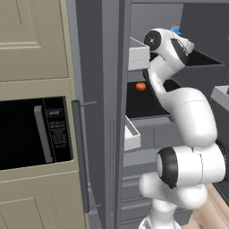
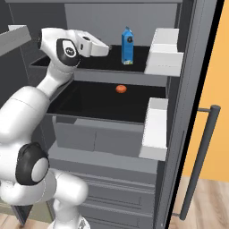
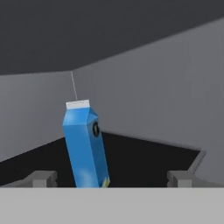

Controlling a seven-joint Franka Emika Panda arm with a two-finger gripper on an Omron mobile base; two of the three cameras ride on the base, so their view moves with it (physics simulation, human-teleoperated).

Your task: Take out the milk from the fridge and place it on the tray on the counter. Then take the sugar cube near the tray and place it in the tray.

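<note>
1. The fridge stood open, with dark shelves and white door bins.
2. Its upper shelf carried the milk, upright and toward the right side.
3. The lower shelf carried a small orange round item, alone near the back.

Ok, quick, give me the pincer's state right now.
Pincer: open, holding nothing; its fingertips stand wide apart, with the milk carton upright on the fridge shelf ahead of them, not yet gripped.
</note>
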